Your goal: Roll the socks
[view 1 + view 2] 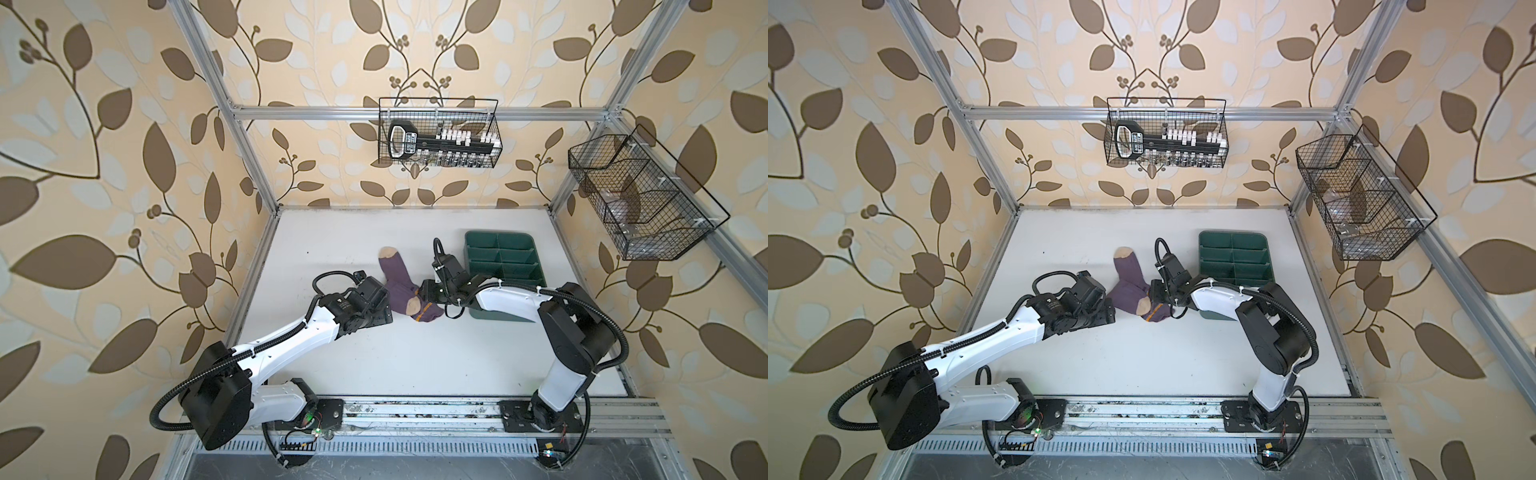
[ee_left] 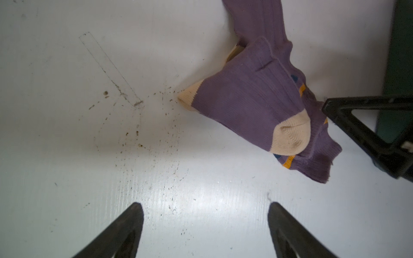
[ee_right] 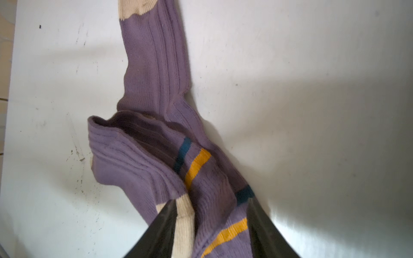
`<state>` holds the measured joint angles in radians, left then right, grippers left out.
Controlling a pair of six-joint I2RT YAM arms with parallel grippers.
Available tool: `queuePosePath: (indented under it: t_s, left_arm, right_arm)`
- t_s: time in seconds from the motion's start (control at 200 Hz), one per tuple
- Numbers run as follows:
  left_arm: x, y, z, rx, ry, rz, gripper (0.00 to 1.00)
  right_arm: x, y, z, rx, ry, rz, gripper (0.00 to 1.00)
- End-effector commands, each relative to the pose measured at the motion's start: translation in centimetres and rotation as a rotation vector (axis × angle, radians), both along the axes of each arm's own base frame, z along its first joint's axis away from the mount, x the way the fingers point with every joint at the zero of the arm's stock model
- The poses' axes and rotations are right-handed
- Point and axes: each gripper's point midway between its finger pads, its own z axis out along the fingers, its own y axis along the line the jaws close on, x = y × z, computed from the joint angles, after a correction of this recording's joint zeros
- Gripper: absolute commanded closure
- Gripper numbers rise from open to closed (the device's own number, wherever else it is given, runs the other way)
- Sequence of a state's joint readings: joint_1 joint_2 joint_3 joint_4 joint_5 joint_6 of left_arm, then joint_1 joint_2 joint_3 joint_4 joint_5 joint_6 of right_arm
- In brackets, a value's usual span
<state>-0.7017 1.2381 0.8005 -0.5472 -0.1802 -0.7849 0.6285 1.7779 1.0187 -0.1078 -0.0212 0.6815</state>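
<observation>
The purple socks point(image 1: 398, 286) lie crumpled and overlapping in the middle of the table point(image 1: 415, 361), near the green tray point(image 1: 513, 259). The right claw point(image 3: 212, 204) straddles their striped cuff end, half narrowed; whether it grips I cannot tell. The left claw point(image 2: 205, 207) gapes wide over bare table beside them.

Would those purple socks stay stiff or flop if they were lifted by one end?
Probably flop: the purple socks lie crumpled and folded over each other. Likely light, being thin knit. The ribbed fabric should grip rather than slip.
</observation>
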Motion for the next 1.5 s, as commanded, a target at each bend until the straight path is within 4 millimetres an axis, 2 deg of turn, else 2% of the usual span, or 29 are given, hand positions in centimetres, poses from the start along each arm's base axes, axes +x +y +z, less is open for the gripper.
queuePosePath:
  t_s: [0.0,0.31,0.4,0.535,0.595,0.695,0.71,0.795,0.935,1.08,1.275,1.38,1.5]
  left_arm:
    - [0.7,0.3,1.9,0.001,-0.067,0.025,0.11]
    - [1.0,0.7,2.9,0.018,-0.106,0.027,0.08]
    - [1.8,0.8,3.8,0.041,-0.134,0.035,0.07]
    - [4.4,1.4,6.1,0.122,-0.21,0.085,0.02]
    - [6.1,1.3,7.2,0.127,-0.226,0.107,0.01]
    - [9.5,1.0,7.6,0.12,-0.225,0.142,0.01]
    - [10.0,1.1,6.7,0.133,-0.204,0.148,0.01]
    - [13.0,1.8,5.3,0.151,-0.159,0.2,0.03]
    - [17.2,2.6,2.1,0.164,-0.074,0.262,0.1]
    - [20.7,0.9,0.3,0.136,-0.084,0.251,0.16]
    - [23.8,-0.7,-2.1,0.163,-0.068,0.217,0.34]
    - [24.9,-1.6,-2.6,0.152,-0.072,0.188,0.35]
    - [25.8,-1.4,-3.2,0.194,-0.06,0.196,0.36]
  right_arm:
    - [0.6,0.0,-0.3,-0.009,0.004,-0.06,0.52]
    - [0.6,-0.1,-1.9,-0.052,0.024,-0.101,0.6]
    - [0.6,-0.1,-2.0,-0.053,0.026,-0.111,0.66]
    - [0.7,-0.2,-2.2,-0.053,0.021,-0.125,0.79]
    - [0.7,-0.1,-2.3,-0.054,0.023,-0.128,0.84]
    - [0.5,0.0,-2.8,-0.053,0.03,-0.132,0.92]
    - [0.6,0.0,-2.8,-0.052,0.028,-0.132,0.93]
    - [0.3,0.0,-3.0,-0.055,0.032,-0.129,1.0]
    - [0.0,-0.5,-3.1,-0.066,0.024,-0.135,1.0]
    - [-0.3,-0.7,-3.5,-0.069,0.025,-0.128,1.0]
    - [-0.4,-0.7,-3.7,-0.078,0.024,-0.099,1.0]
    - [-0.5,-0.6,-3.7,-0.086,0.022,-0.084,1.0]
    - [-0.5,-0.9,-3.8,-0.089,0.027,-0.082,1.0]
